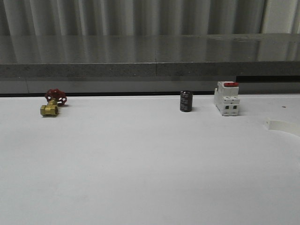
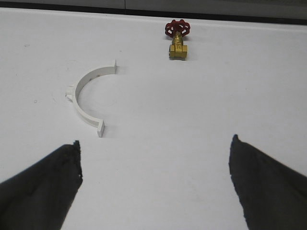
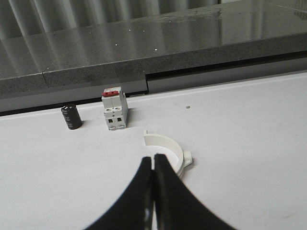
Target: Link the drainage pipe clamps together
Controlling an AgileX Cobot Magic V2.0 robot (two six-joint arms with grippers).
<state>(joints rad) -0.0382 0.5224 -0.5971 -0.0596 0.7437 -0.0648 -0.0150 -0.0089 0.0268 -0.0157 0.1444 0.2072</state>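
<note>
One white half-ring drainage pipe clamp (image 2: 79, 87) lies flat on the white table in the left wrist view, its open side facing the brass valve's side. My left gripper (image 2: 155, 140) hangs open short of it, nothing between its fingers. The other clamp half (image 3: 172, 145) lies in front of the white switch block in the right wrist view, and its end shows at the right edge of the front view (image 1: 282, 125). My right gripper (image 3: 153, 158) is shut, its tips just over the near side of that half-ring, holding nothing.
A brass valve with a red handwheel (image 1: 52, 104) sits at the back left. A black cylinder (image 1: 186, 101) and a white switch block with a red top (image 1: 227, 98) stand at the back right. A grey ledge (image 1: 150, 70) runs behind the table.
</note>
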